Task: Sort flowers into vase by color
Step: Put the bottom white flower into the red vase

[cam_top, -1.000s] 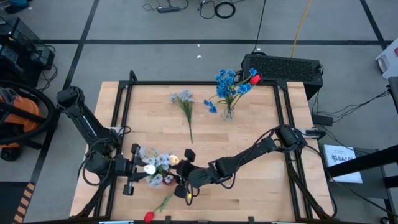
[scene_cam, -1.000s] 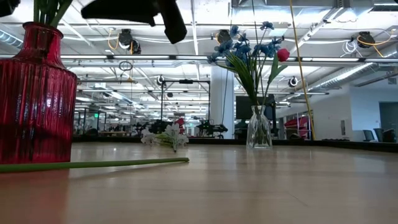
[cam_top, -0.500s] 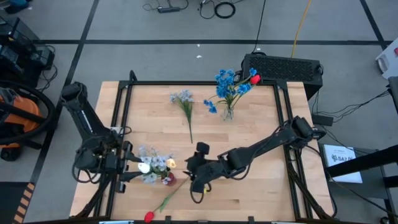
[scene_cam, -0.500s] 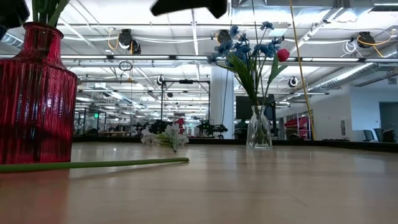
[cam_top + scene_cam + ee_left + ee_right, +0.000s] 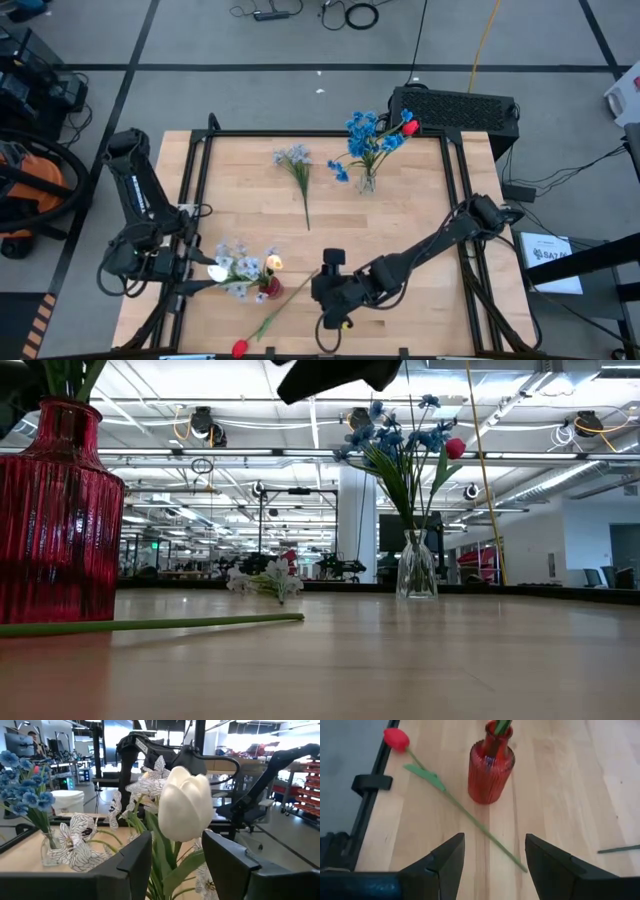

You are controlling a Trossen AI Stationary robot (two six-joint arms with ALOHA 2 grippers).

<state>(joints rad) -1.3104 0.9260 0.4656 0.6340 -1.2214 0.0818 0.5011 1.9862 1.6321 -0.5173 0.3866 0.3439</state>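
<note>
Vase (image 5: 491, 770): red glass, ribbed vert. Tulip (image 5: 396, 739) red w/ green stem; second vase (image 5: 416, 570) clear. Table (image 5: 400, 220): light wood grain.

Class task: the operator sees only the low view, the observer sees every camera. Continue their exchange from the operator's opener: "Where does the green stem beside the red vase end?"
Observer: The green stem ends in a red tulip near the table's edge.
Operator: What's inside the red vase?
Observer: The red vase holds pale blue-white flowers and a white tulip.
Operator: And the grippers?
Observer: The left gripper and right gripper are open and empty, on either side of the vase.
</note>
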